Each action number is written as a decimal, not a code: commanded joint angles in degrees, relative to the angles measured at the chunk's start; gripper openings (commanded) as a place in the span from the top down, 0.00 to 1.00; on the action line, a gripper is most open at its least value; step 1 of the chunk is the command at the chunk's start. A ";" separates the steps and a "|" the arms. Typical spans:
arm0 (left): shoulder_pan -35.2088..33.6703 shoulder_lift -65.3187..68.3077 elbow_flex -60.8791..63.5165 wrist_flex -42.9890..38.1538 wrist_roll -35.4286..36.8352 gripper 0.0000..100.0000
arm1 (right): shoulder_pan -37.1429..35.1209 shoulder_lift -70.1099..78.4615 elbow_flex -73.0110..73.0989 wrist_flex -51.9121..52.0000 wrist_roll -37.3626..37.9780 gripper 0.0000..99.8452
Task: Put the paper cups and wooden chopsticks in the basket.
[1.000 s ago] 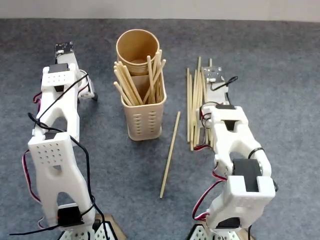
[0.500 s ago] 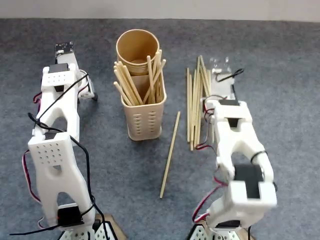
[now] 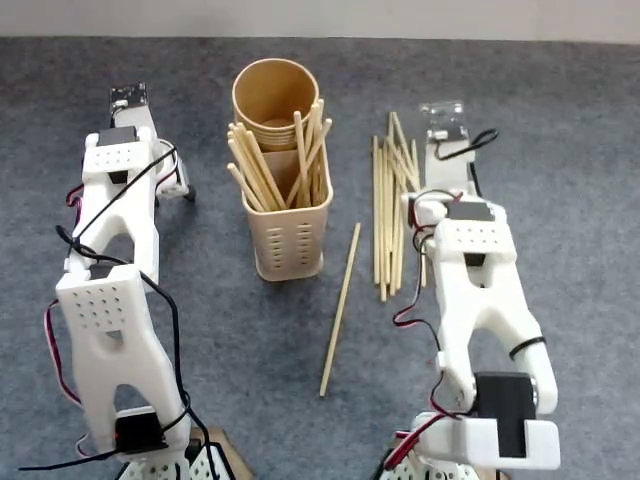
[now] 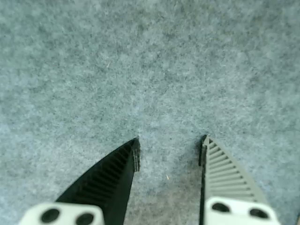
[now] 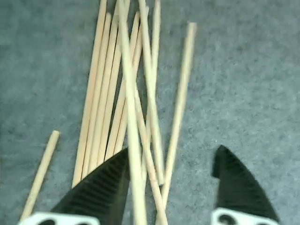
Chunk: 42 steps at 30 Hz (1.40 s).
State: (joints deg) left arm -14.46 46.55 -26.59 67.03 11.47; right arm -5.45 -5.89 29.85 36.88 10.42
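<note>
Right gripper (image 5: 172, 154) is hanging with jaws apart, straddling the loose wooden chopsticks (image 3: 392, 215), evidently lined up to pinch across their width. The pile is lying on the carpet (image 3: 560, 120) right of the basket (image 3: 290, 240), long axes running near to far and fanning at the far end. A stray chopstick (image 3: 341, 308) is slanting near-left to far-right. Paper cups (image 3: 275, 95) are sitting nested in the basket. Left gripper (image 4: 170, 140) is resting with jaws apart over bare carpet.

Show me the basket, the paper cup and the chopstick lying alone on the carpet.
basket (image 3: 290, 245), high view, on its perforated front wall.
paper cup (image 3: 275, 97), high view, inside its open mouth.
lone chopstick (image 3: 340, 309), high view, middle of its shaft.
</note>
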 commanded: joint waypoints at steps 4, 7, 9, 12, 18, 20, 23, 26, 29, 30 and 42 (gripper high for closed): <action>1.45 0.31 -0.57 -1.32 -0.53 0.78 | 1.27 1.45 -0.31 -0.13 1.58 0.70; 1.45 0.31 -0.57 -1.32 -0.53 0.78 | 1.19 4.00 -0.31 -0.66 1.67 0.70; 1.45 0.31 -0.57 -1.32 -0.53 0.78 | 1.36 6.73 -0.31 -3.56 1.67 0.70; 1.45 0.31 -0.57 -1.32 -0.53 0.78 | 1.71 11.38 -0.40 -7.34 1.67 0.70; 1.45 0.31 -0.57 -1.32 -0.53 0.78 | 3.12 19.74 -6.29 -10.15 1.67 0.70; 1.45 0.31 -0.57 -1.41 -0.53 0.78 | 4.00 21.76 -7.96 -10.07 1.58 0.74; 1.45 0.31 -0.57 -1.58 -0.53 0.78 | 4.88 22.81 -9.01 -10.07 1.49 0.88; 1.71 0.31 -0.57 -1.58 -0.53 0.78 | 5.14 22.64 -9.19 -10.07 1.41 0.98; 1.71 0.31 -0.57 -1.58 -0.53 0.78 | 4.97 22.46 -9.27 -9.98 1.32 0.98; 1.71 0.31 -0.57 -1.58 -0.53 0.78 | 4.88 22.02 -9.27 -9.98 1.32 0.98; 1.80 0.31 -0.57 -1.58 -0.53 0.78 | 2.15 5.93 -8.84 1.01 1.32 0.90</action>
State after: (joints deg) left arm -14.46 46.55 -26.59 67.03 11.47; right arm -2.81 4.40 22.02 35.47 11.56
